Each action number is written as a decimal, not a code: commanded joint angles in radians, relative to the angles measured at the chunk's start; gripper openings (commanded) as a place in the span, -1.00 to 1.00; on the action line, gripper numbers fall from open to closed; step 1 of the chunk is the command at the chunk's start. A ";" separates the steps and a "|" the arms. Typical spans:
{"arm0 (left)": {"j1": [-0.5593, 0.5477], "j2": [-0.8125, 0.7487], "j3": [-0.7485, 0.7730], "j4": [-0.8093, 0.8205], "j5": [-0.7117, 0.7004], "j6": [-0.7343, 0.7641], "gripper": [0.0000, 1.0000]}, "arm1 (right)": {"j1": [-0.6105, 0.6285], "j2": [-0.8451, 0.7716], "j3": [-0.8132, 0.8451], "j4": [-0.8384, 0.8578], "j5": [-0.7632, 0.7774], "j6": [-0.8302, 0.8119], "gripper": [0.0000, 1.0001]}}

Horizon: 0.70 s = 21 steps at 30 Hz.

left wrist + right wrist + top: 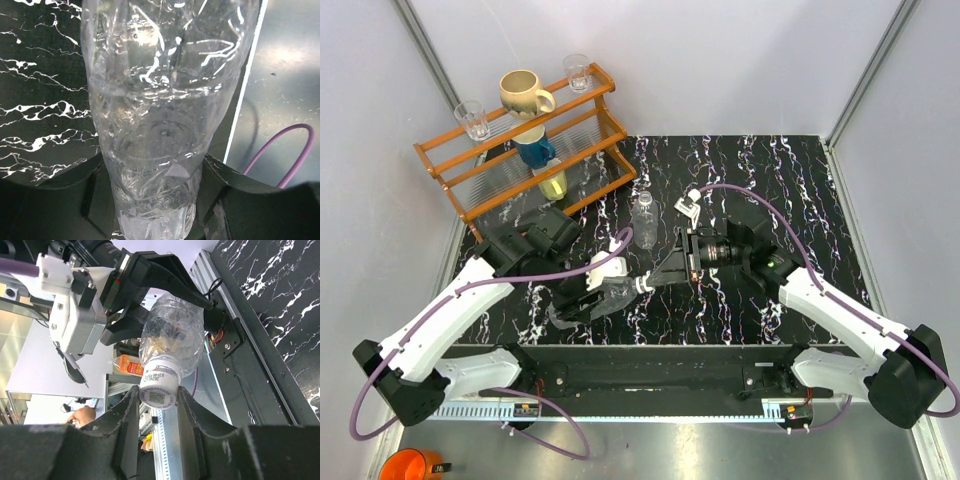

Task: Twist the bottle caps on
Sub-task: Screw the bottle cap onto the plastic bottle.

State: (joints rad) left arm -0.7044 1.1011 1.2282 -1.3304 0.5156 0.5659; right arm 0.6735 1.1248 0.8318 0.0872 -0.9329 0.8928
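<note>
My left gripper (pixel 592 297) is shut on a clear ribbed bottle (pixel 612 293) and holds it sideways above the table's near edge, neck pointing right. In the left wrist view the bottle (pixel 165 100) fills the frame between the black jaws of the left gripper (pixel 155 172). My right gripper (pixel 656 278) is shut on the white cap (pixel 159 389) that sits on this bottle's neck; in the right wrist view the right gripper (pixel 159 396) has both fingers touching the cap's sides. A second clear bottle (pixel 643 219) stands upright mid-table.
An orange wooden rack (pixel 588 150) at the back left holds two drinking glasses (pixel 472 119), a cream mug (pixel 523 94) and a blue cup (pixel 534 150). The black marbled tabletop (pixel 770 180) is walled in on the left, right and back. An orange cup (pixel 408 465) sits below the near rail.
</note>
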 commanded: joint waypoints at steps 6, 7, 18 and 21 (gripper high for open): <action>-0.032 -0.003 -0.010 0.238 -0.143 -0.006 -1.00 | 0.031 0.007 -0.028 -0.073 0.008 0.014 -1.00; -0.033 0.000 -0.010 0.246 -0.155 -0.008 -1.00 | 0.031 -0.002 -0.030 -0.076 0.038 0.015 -1.00; -0.030 0.014 0.008 0.280 -0.204 -0.061 -1.00 | 0.089 0.032 -0.140 0.238 0.126 0.211 -1.00; -0.027 0.011 0.007 0.292 -0.226 -0.070 -1.00 | 0.115 0.061 -0.171 0.356 0.153 0.277 -1.00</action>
State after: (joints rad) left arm -0.7376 1.1107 1.2003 -1.2949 0.3103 0.5667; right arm 0.7052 1.1412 0.7002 0.2657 -0.7902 1.0561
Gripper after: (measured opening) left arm 0.560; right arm 0.366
